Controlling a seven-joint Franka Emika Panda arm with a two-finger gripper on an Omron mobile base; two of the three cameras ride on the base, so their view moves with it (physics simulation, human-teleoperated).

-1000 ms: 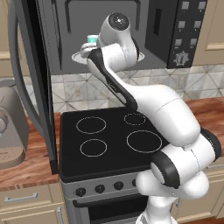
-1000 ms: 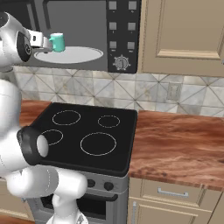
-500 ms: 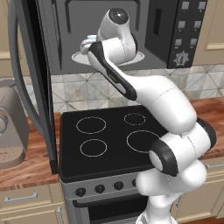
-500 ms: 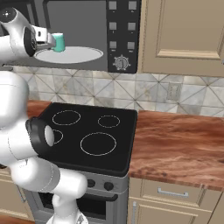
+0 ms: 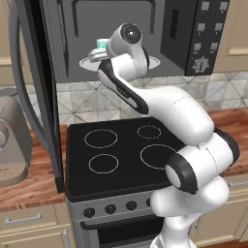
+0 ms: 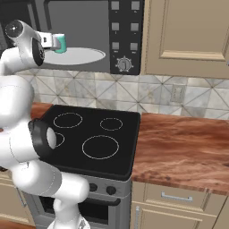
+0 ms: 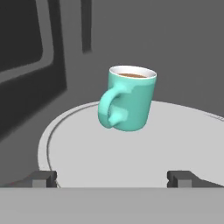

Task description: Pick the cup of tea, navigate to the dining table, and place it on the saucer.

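Observation:
The cup of tea (image 7: 129,98) is a teal mug holding brown liquid, its handle turned toward the hand camera and to the left. It stands on the large white microwave plate (image 7: 131,153) inside the open microwave. The cup (image 6: 61,43) also shows past the hand, and its teal top (image 5: 102,43) peeks above the wrist. My gripper (image 7: 113,178) is open, fingertips (image 7: 43,178) spread wide, short of the cup and level with it. From the side, the gripper (image 6: 52,41) sits just left of the cup. The dining table and the saucer are out of view.
The microwave door (image 5: 34,87) hangs open on the left, above the black stove (image 5: 126,150). A reddish-brown countertop (image 6: 183,147) runs to the right under beige cabinets (image 6: 188,36). A coffee machine (image 5: 9,140) stands at far left. The microwave's control panel (image 6: 123,36) is right of the cavity.
The hand has reached further into the microwave, closing the gap to the cup, and the elbow has shifted. The cup has not moved.

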